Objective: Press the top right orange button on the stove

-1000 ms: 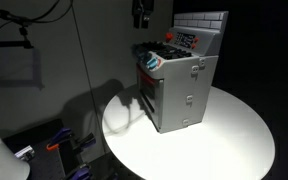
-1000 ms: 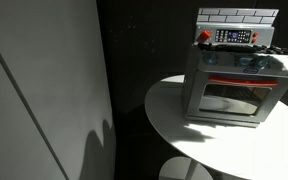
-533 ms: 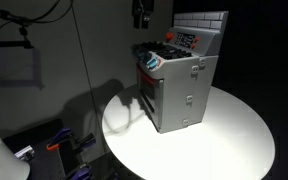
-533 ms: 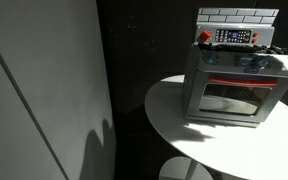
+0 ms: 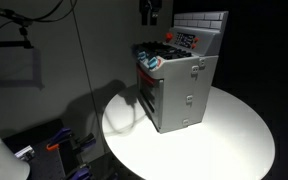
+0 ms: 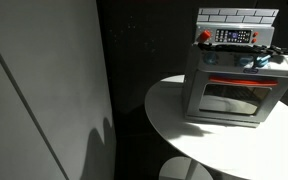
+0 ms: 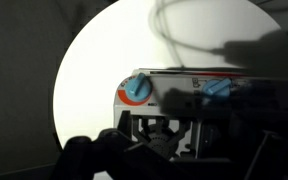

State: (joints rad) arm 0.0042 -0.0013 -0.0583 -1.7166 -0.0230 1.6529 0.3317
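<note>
The small grey stove (image 5: 181, 90) stands on a round white table (image 5: 234, 140), with its brick-patterned back panel on top. It also shows in the second exterior view (image 6: 234, 85). A red-orange button (image 6: 205, 36) sits at the left end of its control panel, and further small buttons are too small to tell apart. My gripper (image 5: 149, 14) hangs dark above the stove's cooktop, apart from it. In the wrist view the gripper (image 7: 179, 152) is a dark silhouette with fingers spread, over the stove (image 7: 174, 100), its blue knobs (image 7: 137, 88) and a burner.
The table edge (image 7: 74, 70) curves round the stove, with dark floor beyond. A cable (image 5: 80, 60) hangs at the left. Blue and orange gear (image 5: 56, 146) lies on the dark table by my base. A tall grey panel (image 6: 44, 90) fills the left.
My gripper has shifted a little sideways above the stove, closer to its back panel. The stove has not moved.
</note>
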